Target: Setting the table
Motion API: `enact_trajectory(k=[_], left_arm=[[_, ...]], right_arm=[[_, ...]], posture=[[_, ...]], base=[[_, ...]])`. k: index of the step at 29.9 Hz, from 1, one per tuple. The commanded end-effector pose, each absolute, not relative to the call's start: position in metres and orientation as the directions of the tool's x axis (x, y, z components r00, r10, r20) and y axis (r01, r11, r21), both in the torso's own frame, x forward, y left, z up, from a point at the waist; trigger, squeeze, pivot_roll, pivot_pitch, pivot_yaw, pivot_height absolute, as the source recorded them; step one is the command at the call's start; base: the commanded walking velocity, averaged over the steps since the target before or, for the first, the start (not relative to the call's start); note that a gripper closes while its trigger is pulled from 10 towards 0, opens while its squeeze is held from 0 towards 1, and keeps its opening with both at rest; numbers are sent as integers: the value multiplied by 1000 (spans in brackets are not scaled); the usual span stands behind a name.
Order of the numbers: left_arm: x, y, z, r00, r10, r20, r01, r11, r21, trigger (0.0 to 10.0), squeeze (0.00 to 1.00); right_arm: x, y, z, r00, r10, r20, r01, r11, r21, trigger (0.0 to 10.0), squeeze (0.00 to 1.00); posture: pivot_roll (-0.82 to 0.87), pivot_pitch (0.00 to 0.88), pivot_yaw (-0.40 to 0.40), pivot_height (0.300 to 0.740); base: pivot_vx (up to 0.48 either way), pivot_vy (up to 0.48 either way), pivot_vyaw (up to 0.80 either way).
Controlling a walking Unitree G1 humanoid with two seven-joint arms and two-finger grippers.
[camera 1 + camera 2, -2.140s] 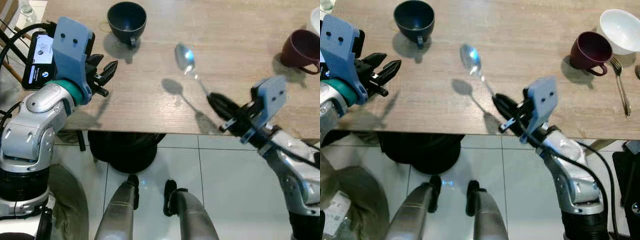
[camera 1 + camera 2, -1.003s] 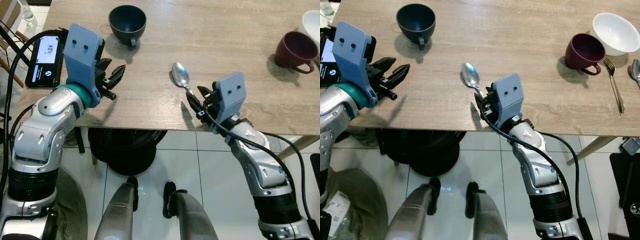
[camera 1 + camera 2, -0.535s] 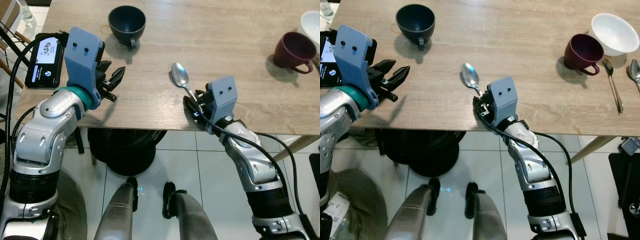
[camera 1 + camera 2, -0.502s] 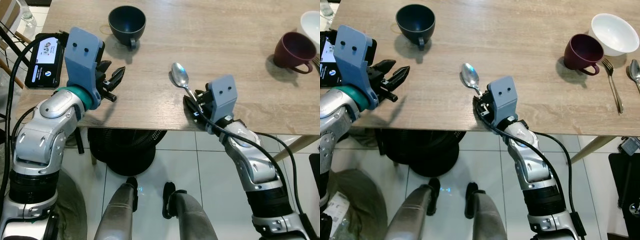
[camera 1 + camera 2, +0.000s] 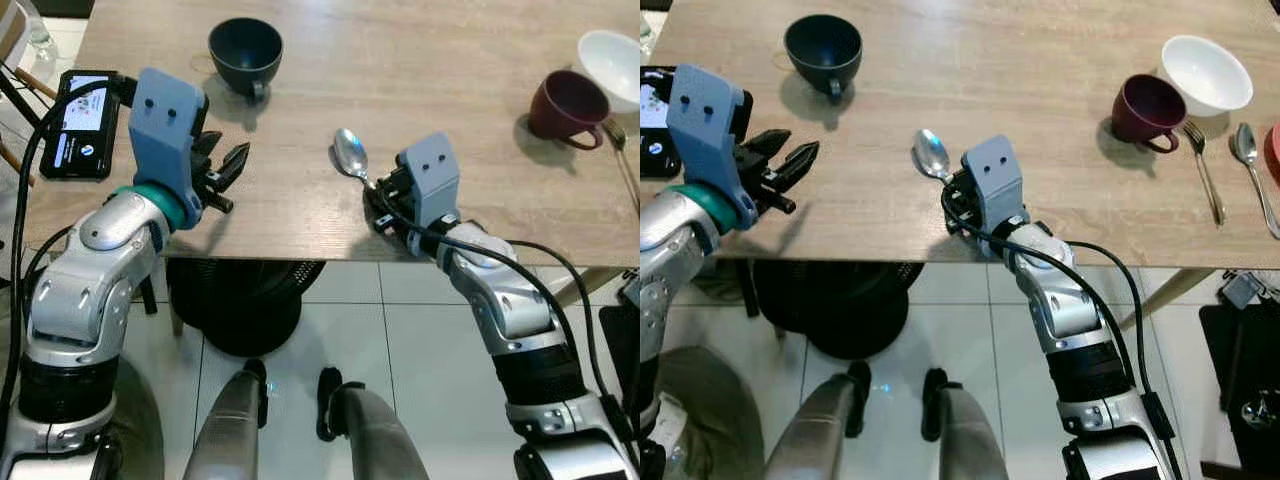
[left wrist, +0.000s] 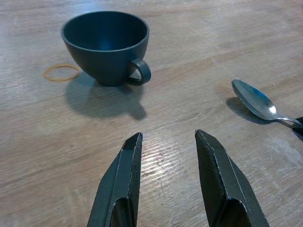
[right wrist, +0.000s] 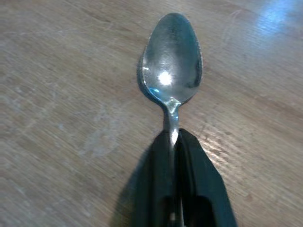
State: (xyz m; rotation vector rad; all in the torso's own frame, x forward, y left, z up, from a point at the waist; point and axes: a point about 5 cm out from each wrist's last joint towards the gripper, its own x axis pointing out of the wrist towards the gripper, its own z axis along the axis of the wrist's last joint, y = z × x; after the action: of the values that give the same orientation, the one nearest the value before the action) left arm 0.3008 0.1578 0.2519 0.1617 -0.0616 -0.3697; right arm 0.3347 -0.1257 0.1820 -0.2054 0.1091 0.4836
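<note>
Since two seconds ago my right gripper (image 5: 958,196) has carried the spoon (image 5: 932,155) from mid-air down to the near edge of the table (image 5: 1040,60), and I see its fingers clamped on the handle with the bowl low over the wood, or touching it. My left gripper (image 5: 226,170) hovers open and empty beside it, aimed at bare table to the right of the dark blue cup (image 5: 245,49). Farther right, a maroon cup (image 5: 1148,108), white bowl (image 5: 1207,72), fork (image 5: 1203,170) and second spoon (image 5: 1252,160) look laid (so this setting seems about half done).
</note>
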Motion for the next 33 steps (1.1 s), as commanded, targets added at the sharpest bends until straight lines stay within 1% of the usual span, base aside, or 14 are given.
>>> enact_trajectory(k=[1, 10, 13, 15, 16, 17, 18, 19, 23, 25, 27, 28, 29, 33], left_arm=[[297, 156, 247, 930, -367, 14, 360, 919, 163, 10000, 0], [297, 157, 247, 933, -361, 13, 354, 921, 163, 10000, 0], [297, 156, 247, 933, -361, 13, 354, 921, 161, 10000, 0], [297, 156, 247, 933, -361, 13, 354, 921, 161, 10000, 0], [298, 155, 247, 932, -361, 15, 354, 922, 159, 10000, 0], [298, 154, 247, 932, -361, 19, 354, 922, 155, 10000, 0], [298, 154, 247, 932, -362, 22, 354, 923, 151, 10000, 0], [299, 153, 248, 932, -361, 30, 353, 924, 148, 10000, 0], [301, 151, 250, 933, -356, 47, 347, 927, 142, 10000, 0], [304, 150, 253, 934, -349, 70, 337, 930, 145, 10000, 0], [310, 147, 257, 936, -338, 101, 320, 933, 167, 10000, 0], [310, 147, 257, 936, -338, 101, 320, 933, 167, 10000, 0], [313, 145, 259, 937, -331, 115, 309, 935, 171, 10000, 0], [319, 138, 261, 937, -323, 134, 299, 939, 171, 10000, 0]], right_arm=[[331, -133, 151, 860, 416, -295, -461, 882, -100, 0, 0], [329, -139, 143, 874, 373, -312, -419, 904, -91, 0, 0], [332, -135, 168, 902, 408, -138, -412, 911, -1, 0, 0], [332, -134, 176, 906, 414, -84, -414, 910, 19, 0, 0], [331, -133, 198, 906, 418, 59, -422, 904, 71, 0, 0], [330, -135, 216, 903, 397, 163, -415, 905, 93, 4588, 0], [328, -137, 227, 899, 373, 230, -404, 908, 110, 10000, 0], [327, -142, 238, 900, 327, 289, -370, 923, 109, 10000, 0], [327, -153, 247, 910, 239, 339, -288, 952, 103, 10000, 0], [327, -167, 254, 914, 147, 378, -197, 975, 98, 10000, 0], [326, -190, 259, 917, 13, 400, -31, 999, 38, 10000, 0], [326, -190, 259, 917, 13, 400, -31, 999, 38, 10000, 0], [324, -201, 260, 908, -47, 416, 49, 999, 7, 10000, 0], [319, -220, 256, 893, -149, 424, 158, 987, 15, 10000, 0]], posture=[[147, 257, -57, 740], [147, 253, -53, 740], [148, 247, -51, 740], [148, 247, -51, 740], [146, 239, -47, 740], [145, 235, -45, 740], [142, 230, -43, 740], [140, 225, -41, 740], [136, 209, -35, 740], [132, 200, -30, 740], [113, 171, -20, 740], [113, 171, -20, 740], [106, 164, -16, 740], [86, 139, -5, 740]], base=[[0, 0, 0], [0, 0, 0], [0, 0, 0], [0, 0, 0], [0, 0, 0], [0, 0, 0], [0, 0, 0], [0, 0, 0], [0, 0, 0], [0, 0, 0], [0, 0, 0], [0, 0, 0], [0, 0, 0], [0, 0, 0]])
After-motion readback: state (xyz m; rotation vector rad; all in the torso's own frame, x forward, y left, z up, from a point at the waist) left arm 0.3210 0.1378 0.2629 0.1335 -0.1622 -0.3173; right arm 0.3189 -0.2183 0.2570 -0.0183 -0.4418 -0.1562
